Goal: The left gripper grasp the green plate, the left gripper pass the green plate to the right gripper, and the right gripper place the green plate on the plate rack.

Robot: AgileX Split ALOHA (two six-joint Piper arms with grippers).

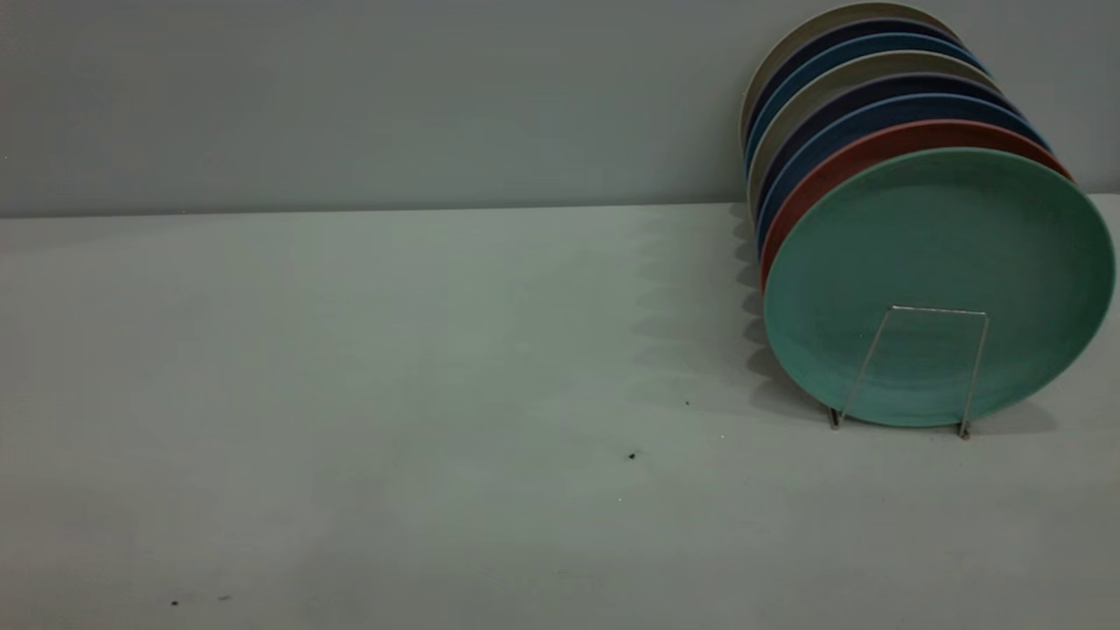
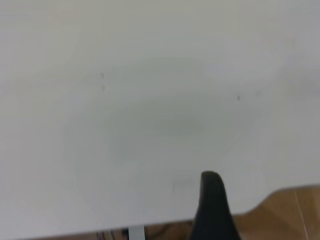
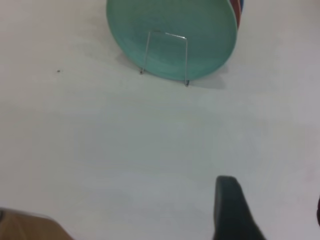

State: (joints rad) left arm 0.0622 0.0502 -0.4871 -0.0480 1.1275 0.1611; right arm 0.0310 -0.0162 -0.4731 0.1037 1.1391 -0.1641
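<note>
The green plate (image 1: 936,236) stands on edge at the right of the table, as the front plate of a row. It leans behind the front wire loop of the plate rack (image 1: 941,311). The right wrist view shows the plate (image 3: 170,20) and the rack loop (image 3: 186,60) farther off across bare table. My right gripper (image 3: 274,197) is open and empty, well short of the plate, with one black finger (image 3: 229,210) in view. My left gripper (image 2: 265,200) is open and empty over the bare table near its edge, with one finger (image 2: 212,205) in view. Neither gripper shows in the exterior view.
Behind the green plate stand a salmon-pink plate (image 1: 840,171), dark blue plates (image 1: 875,114) and several others, packed in the rack. The grey-white table (image 1: 437,394) meets a wall at the back. In the left wrist view the table edge meets a wooden floor (image 2: 290,215).
</note>
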